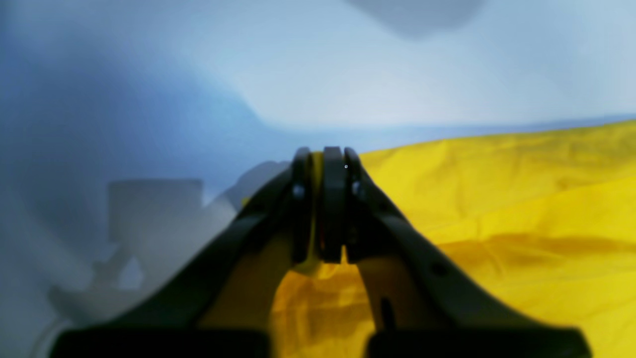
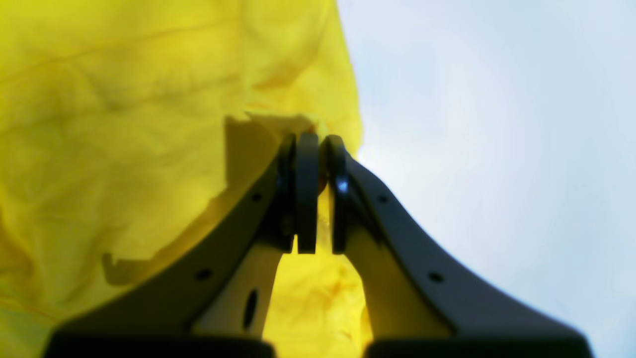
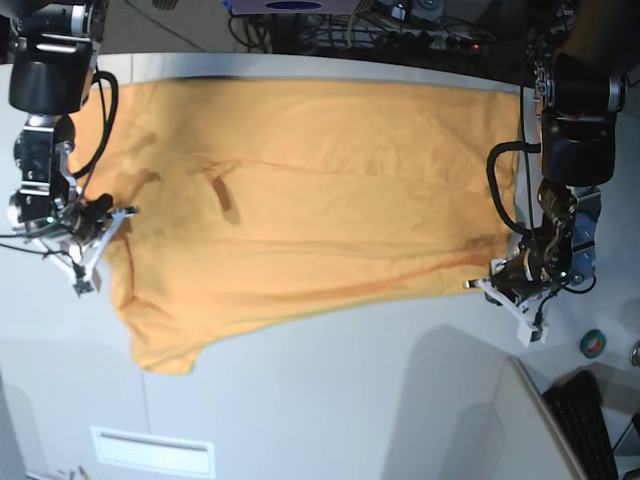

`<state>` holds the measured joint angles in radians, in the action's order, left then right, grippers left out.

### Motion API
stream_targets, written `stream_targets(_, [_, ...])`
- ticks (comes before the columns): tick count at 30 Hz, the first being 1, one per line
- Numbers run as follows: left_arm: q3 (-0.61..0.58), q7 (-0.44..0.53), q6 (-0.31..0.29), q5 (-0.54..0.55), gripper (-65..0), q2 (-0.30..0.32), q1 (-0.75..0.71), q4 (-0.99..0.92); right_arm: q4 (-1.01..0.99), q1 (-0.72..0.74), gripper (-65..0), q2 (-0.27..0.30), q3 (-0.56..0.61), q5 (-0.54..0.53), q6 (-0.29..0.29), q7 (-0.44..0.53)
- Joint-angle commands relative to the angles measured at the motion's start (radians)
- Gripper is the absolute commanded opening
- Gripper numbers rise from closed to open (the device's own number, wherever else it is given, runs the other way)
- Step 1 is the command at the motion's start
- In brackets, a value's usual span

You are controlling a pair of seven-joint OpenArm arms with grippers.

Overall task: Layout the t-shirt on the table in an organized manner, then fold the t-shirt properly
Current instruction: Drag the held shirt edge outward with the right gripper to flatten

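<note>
The t-shirt (image 3: 310,200) lies spread wide across the bench (image 3: 330,390), its far edge near the bench's far rim. The left end effector (image 1: 325,164) is clamped on the t-shirt's edge, cloth visible between its closed jaws. The right end effector (image 2: 310,149) is likewise clamped on the opposite edge of the t-shirt.

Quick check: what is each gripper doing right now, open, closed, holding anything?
Left gripper: jaws closed on an edge of the t-shirt.
Right gripper: jaws closed on the t-shirt's opposite edge.
</note>
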<state>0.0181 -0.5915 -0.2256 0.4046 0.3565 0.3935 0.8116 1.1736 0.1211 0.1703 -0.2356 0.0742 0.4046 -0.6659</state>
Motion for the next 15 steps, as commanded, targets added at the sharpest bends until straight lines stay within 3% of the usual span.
stream_targets(1, [0.004, 0.018, -0.002, 0.006, -65.0, 0.017, 0.025, 0.015, 0.015, 0.024, -65.0, 0.025, -0.003, -0.004, -0.002, 0.016])
stream_targets(15, [0.004, 0.018, -0.002, 0.006, -65.0, 0.017, 0.025, 0.016, -0.087, 0.102, -65.0, 0.084, -0.003, -0.004, -0.002, 0.050])
